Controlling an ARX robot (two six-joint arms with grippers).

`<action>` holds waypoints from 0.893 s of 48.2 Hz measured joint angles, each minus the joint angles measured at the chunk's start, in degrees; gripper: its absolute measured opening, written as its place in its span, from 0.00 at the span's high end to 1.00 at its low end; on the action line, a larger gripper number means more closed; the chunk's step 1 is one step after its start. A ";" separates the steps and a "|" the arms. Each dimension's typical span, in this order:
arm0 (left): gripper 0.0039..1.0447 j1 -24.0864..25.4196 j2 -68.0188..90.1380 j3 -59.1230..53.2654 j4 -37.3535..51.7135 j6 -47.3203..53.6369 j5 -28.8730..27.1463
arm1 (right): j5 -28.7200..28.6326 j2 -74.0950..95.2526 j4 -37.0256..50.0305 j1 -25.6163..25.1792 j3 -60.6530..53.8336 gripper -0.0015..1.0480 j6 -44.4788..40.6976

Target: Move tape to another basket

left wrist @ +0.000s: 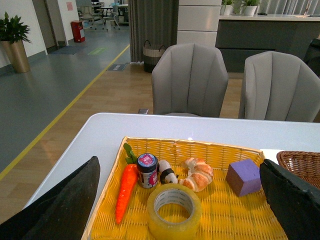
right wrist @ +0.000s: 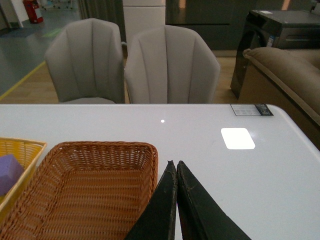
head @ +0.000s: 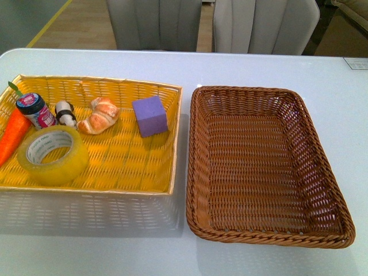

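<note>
The tape (head: 53, 155), a thick yellow roll with a white core, lies flat in the near left part of the yellow tray (head: 115, 81). To its right stands the empty brown wicker basket (head: 264, 167). Neither arm shows in the front view. In the left wrist view my left gripper (left wrist: 178, 163) is open, its dark fingers (left wrist: 65, 205) spread wide on either side of the tape (left wrist: 172, 227), well back from it. My right gripper (right wrist: 174, 163) is shut on nothing, held level, high up and well back from the basket (right wrist: 85, 190).
The tray also holds a carrot (head: 12, 135), a small jar (head: 35, 110), a panda figure (head: 66, 113), a croissant (head: 100, 117) and a purple cube (head: 150, 115). Two grey chairs (head: 264, 23) stand behind the white table (head: 259, 66).
</note>
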 joint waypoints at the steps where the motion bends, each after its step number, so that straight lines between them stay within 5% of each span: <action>1: 0.08 0.00 0.00 0.00 0.00 0.00 0.00 | 0.04 -0.92 -0.66 0.00 -0.24 0.98 0.00; 43: 0.08 0.00 0.00 0.00 0.00 0.00 0.02 | 0.09 -35.28 -30.42 0.07 -2.49 0.98 0.00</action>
